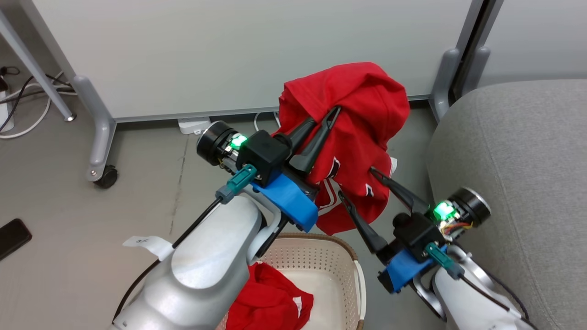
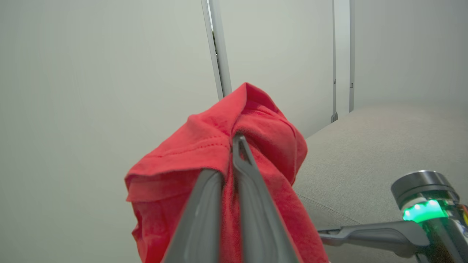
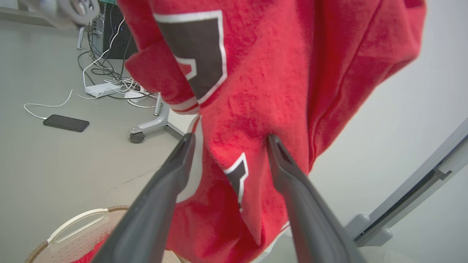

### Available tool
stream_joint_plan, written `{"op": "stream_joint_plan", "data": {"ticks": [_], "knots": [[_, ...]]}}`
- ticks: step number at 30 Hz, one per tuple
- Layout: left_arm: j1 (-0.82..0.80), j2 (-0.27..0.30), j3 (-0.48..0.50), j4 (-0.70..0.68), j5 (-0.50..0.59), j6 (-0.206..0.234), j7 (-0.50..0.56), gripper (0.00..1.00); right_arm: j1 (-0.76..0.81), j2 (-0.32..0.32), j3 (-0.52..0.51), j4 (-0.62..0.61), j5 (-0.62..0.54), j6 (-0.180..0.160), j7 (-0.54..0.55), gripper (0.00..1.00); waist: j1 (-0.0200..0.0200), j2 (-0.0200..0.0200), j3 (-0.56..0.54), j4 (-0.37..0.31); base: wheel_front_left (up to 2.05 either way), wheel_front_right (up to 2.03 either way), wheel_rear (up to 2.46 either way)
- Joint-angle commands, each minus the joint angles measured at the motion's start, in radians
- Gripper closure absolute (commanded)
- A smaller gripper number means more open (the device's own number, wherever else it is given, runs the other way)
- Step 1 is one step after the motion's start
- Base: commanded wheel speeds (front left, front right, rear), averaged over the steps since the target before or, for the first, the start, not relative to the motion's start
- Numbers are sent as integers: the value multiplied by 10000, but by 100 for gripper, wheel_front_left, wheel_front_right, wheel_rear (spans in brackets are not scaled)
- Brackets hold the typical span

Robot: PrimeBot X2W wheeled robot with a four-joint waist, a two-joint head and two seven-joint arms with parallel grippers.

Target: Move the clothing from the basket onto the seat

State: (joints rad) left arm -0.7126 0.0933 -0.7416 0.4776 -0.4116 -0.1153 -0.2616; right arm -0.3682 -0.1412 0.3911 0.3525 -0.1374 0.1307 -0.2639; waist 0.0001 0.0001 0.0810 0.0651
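The left end effector (image 1: pixel 334 114) is clamping one red shirt (image 1: pixel 362 96), dangling it above the basket (image 1: pixel 316 250); the right end effector (image 1: pixel 356 182) is gaping wide near it, gripping nothing. Carrying the shirt onto the seat (image 1: pixel 513 160) is calling for height, keeping the hem clear.

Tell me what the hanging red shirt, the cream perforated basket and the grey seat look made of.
The hanging red shirt: soft matte knit fabric, probably cotton; it drapes in folds, with a stitched hem. The cream perforated basket: smooth moulded plastic, by its even rows of holes. The grey seat: matte woven upholstery, visible weave, likely padded given its rounded edge.
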Motion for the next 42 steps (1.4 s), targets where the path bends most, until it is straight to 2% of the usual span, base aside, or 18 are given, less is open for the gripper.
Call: {"op": "stream_joint_plan", "data": {"ticks": [1,11,12,13,14,42], "knots": [[-171,-18,-22,-16,44,-43,-48,100,-265,69,-24,70,-74,3,-10,0,-1,-1,107,107,0,0,0],[-621,-331,-449,-207,-113,-75,-51,100,-1664,586,-529,1392,-701,1,-8,0,-1,-1,412,425,0,0,0],[-643,-347,-468,-230,-125,-69,-49,100,-1713,651,-647,1522,-669,1,-7,5,-1,-1,422,429,0,0,0],[-661,-359,-482,-242,-140,-57,-49,100,-1781,691,-707,1626,-672,1,-8,5,-1,-1,434,433,0,0,0],[-682,-366,-496,-252,-150,-42,-49,100,-1832,738,-785,1721,-634,1,-8,100,-1,-1,441,434,0,0,0],[-560,-408,-239,-46,272,-9,-51,100,-1734,918,-601,1469,213,1,-8,100,-1,-1,543,350,0,0,0]]}}
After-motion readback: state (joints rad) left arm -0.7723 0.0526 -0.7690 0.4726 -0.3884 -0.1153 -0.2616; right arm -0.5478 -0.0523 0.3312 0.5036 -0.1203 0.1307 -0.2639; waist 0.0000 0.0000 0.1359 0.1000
